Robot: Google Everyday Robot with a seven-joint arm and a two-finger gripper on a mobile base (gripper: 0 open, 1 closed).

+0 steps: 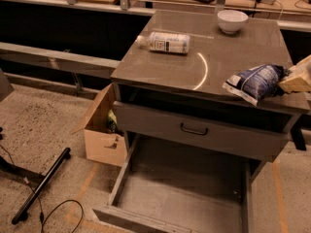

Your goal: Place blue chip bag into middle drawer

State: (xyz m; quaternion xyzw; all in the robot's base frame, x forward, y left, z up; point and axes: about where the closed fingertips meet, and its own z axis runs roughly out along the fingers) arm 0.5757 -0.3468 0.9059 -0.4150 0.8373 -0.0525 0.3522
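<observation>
A brown cardboard box (99, 140) sits on the floor, left of the cabinet. Low down, the wide grey metal drawer tray (182, 195) is pulled out, with open room above its flat floor. A clear white-labelled bottle (165, 41) lies on the grey worktop (194, 64), and a white bowl (232, 21) stands at the back. At the front right edge a puffy, crinkled dark-blue chip bag (255, 83) overhangs. The pale claw (290, 81) grips its right end.

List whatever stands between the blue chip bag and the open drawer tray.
Nothing lies on the wide grey metal drawer tray's bare floor. The grey drawer front with a black handle overhangs its rear, below the puffy dark-blue chip bag, which the hand meets at the right edge of the cabinet top.
</observation>
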